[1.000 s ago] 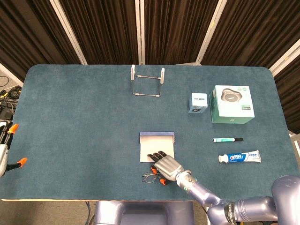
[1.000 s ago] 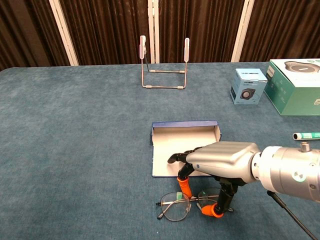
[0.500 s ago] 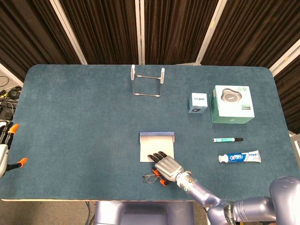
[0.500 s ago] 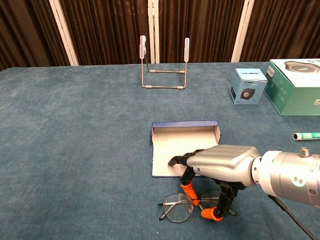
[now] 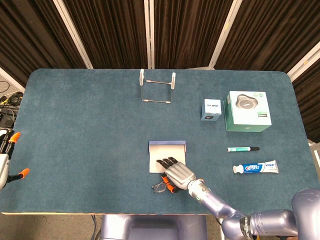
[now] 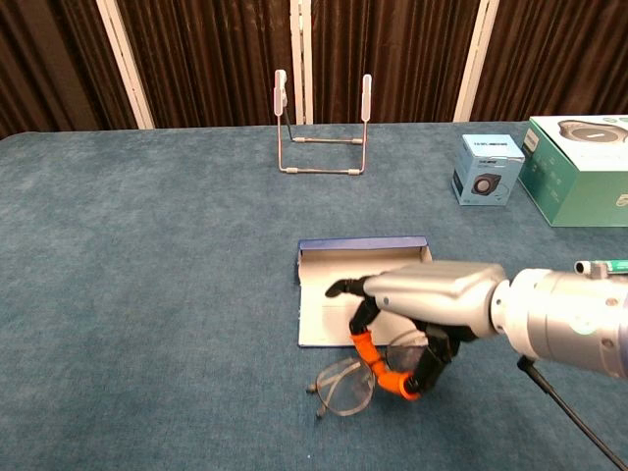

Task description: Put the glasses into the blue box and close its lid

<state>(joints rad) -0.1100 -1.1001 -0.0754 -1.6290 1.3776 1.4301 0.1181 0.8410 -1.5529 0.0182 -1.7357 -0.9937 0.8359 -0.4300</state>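
Observation:
The blue box lies open in the middle of the table, its white inside showing. Just in front of it are the thin-framed glasses, tilted with one side raised off the cloth. My right hand reaches over the box's front edge and pinches the glasses' frame between its orange-tipped fingertips. My left hand shows only at the left edge of the head view, off the table, its fingers apart and holding nothing.
A metal stand is at the back centre. To the right stand a small blue carton and a green carton, with a pen and toothpaste nearer.
The right hand's fingers have curled in on the glasses' frame and raised one side, shifting hand and glasses slightly toward the box. The left hand has not moved.

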